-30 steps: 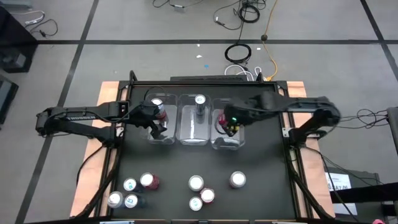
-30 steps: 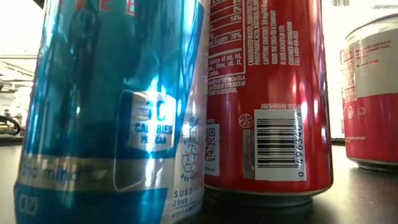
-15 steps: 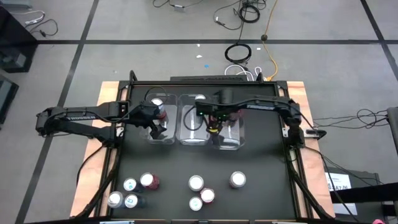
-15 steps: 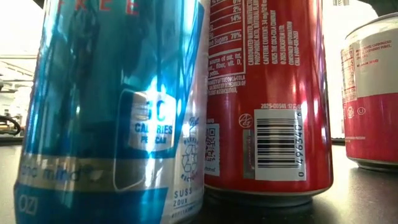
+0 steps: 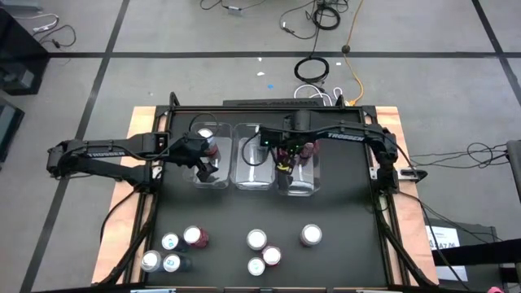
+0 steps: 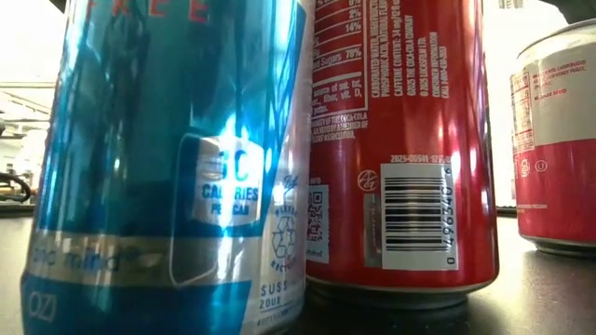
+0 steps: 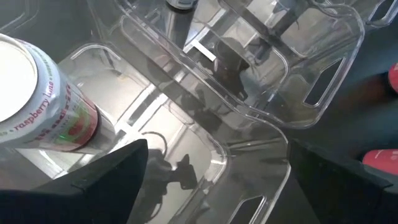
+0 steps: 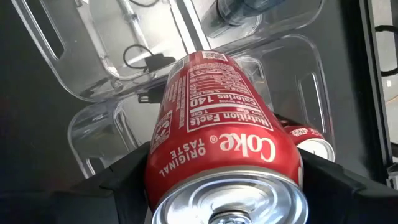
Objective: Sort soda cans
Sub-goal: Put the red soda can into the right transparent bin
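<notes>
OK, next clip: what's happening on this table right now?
Two arms are sorting soda cans into three clear bins at the back of the table. The right gripper holds a red Coke can over the right-hand bin, where another red can already stands. The left gripper hangs open over the left-hand bin, beside a raspberry-lime can. Eight loose cans wait along the front.

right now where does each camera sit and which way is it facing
High: overhead, straight down on the table, three bins, both arms.
Low: table level, looking across; blue can and red can fill it, no arm.
Left wrist: over left bin, open left gripper, raspberry can.
Right wrist: over right bin, right gripper shut on Coke can.
Both wrists share the middle bin.
</notes>
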Motion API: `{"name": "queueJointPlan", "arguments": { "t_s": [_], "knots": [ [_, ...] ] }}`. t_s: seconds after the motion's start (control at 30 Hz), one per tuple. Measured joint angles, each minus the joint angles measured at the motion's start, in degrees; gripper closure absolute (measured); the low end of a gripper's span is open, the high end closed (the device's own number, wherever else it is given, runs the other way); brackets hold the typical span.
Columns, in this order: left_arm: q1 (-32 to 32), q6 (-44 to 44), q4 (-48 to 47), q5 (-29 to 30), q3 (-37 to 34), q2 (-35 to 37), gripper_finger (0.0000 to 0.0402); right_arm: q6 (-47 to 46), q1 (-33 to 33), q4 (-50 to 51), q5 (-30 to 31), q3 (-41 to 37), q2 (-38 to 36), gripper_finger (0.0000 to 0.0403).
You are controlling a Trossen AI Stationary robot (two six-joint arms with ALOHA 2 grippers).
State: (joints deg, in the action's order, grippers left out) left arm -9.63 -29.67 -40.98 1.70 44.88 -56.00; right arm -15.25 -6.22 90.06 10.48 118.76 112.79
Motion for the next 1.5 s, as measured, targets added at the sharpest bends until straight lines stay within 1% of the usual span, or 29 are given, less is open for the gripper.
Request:
{"name": "queueJointPlan", "arguments": {
  "t_s": [0.13, 0.2, 0.37, 0.53, 0.63, 0.73, 0.83, 1.07, 1.17, 1.33, 1.43, 1.5],
  "knots": [
    [0.0, 0.0, 0.0, 0.0, 0.0, 0.0, 0.001, 2.8, -0.5, -0.1, -1.8, -1.5, -0.2, 0.0115],
    [0.0, 0.0, 0.0, 0.0, 0.0, 0.0, 0.001, 3.8, -0.6, -0.1, -3.2, -3.9, -0.4, 0.0115],
    [0.0, 0.0, 0.0, 0.0, 0.0, 0.0, 0.001, 5.8, -0.6, 0.1, -3.1, -10.8, -1.7, 0.0114],
    [0.0, 0.0, 0.0, 0.0, 0.0, 0.0, 0.001, 7.6, -0.9, -2.0, -2.8, -13.6, -1.8, 0.0114],
    [0.0, 0.0, 0.0, 0.0, 0.0, 0.0, 0.001, 8.9, -0.9, -3.3, -2.1, -14.0, -1.8, 0.0114],
    [0.0, 0.0, 0.0, 0.1, 0.0, 0.0, 0.001, 11.1, -0.9, -4.2, 0.4, -14.0, -1.5, 0.0114],
    [0.0, 0.0, 0.0, 0.1, 0.0, 0.0, 0.001, 13.7, -1.5, -6.3, 0.2, -14.0, -0.7, 0.0114],
    [0.0, 0.0, 0.0, 0.5, 0.0, 0.0, 0.001, 18.7, -3.1, -7.6, 0.4, -14.1, 3.0, 0.0114],
    [0.0, 0.0, 0.0, 0.5, 0.0, 0.0, 0.001, 20.4, -4.1, -7.7, 3.0, -14.1, 5.2, 0.0114],
    [0.0, 0.0, 0.0, 0.5, 0.0, 0.0, 0.001, 22.2, -5.8, -7.7, 4.4, -14.0, 8.3, 0.0114],
    [0.0, 0.0, 0.0, 0.5, 0.0, 0.0, 0.001, 22.5, -6.4, -7.7, 6.5, -13.9, 9.0, 0.0112],
    [0.0, 0.0, 0.0, 0.5, 0.0, 0.0, 0.001, 22.8, -6.8, -8.3, 6.5, -13.9, 9.0, 0.0106]
  ]
}}
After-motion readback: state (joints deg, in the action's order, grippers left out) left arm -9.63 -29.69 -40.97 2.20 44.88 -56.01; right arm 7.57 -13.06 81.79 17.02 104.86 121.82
